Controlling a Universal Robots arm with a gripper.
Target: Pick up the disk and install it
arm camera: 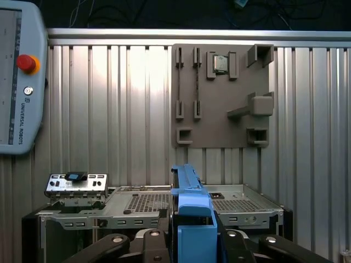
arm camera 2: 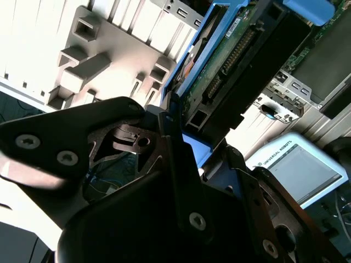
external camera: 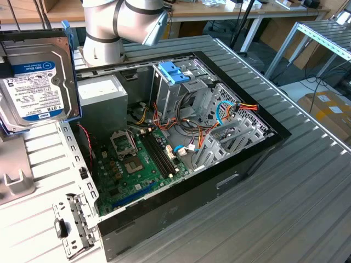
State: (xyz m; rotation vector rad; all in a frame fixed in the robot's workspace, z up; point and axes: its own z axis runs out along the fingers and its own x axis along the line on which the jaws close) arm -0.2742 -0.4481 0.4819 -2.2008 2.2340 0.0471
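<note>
I have the gripper (arm camera: 194,244) clamped on the disk (external camera: 33,82), its fingers (arm camera 2: 175,164) closed against the blue carrier. The disk is held up at the exterior view's left, label side showing, outside the open case (external camera: 181,137).

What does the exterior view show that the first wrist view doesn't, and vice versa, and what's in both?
Exterior view: the motherboard, the cables and the arm's grey body. First wrist view: the teach pendant with its red button, and the gripper closed on the disk. Both: the disk in its blue carrier, the computer case and the ribbed metal table.
</note>
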